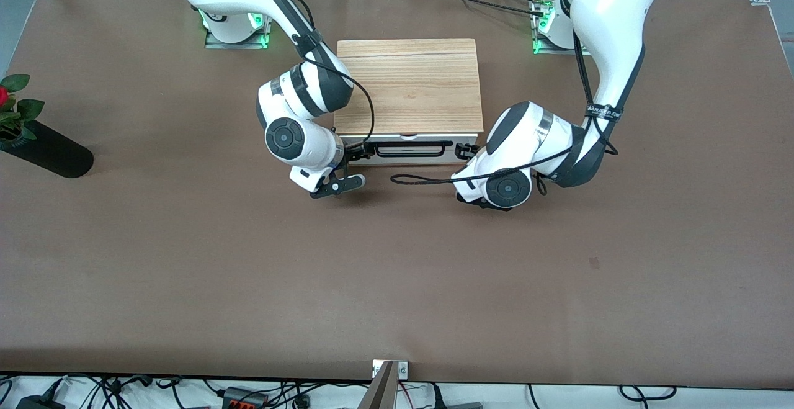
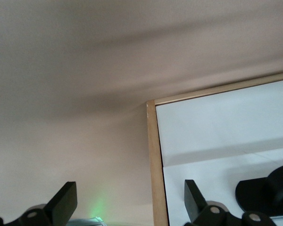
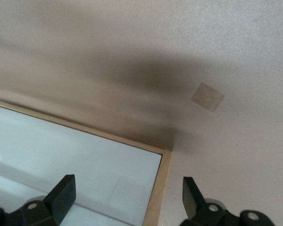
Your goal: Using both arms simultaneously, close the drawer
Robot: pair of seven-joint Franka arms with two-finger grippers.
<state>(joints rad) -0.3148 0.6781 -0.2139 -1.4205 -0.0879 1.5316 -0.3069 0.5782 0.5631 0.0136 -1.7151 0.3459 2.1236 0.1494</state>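
Observation:
The drawer (image 1: 428,154) shows its white front panel and thin black bar handle (image 1: 412,147) under the light-wood casing (image 1: 409,83); no wood interior shows. My right gripper (image 1: 355,151) is open at the panel's end toward the right arm. In the right wrist view the right gripper (image 3: 127,195) straddles the casing edge (image 3: 156,197) beside the white panel (image 3: 75,155). My left gripper (image 1: 465,150) is open at the panel's other end. In the left wrist view the left gripper (image 2: 129,202) straddles the casing edge (image 2: 154,165), with the panel (image 2: 217,136) and handle end (image 2: 269,188) beside it.
A black vase with a red rose (image 1: 46,148) lies at the right arm's end of the table. A black cable (image 1: 422,179) hangs from the left arm near the drawer front. A small tan patch (image 3: 207,97) marks the brown table top.

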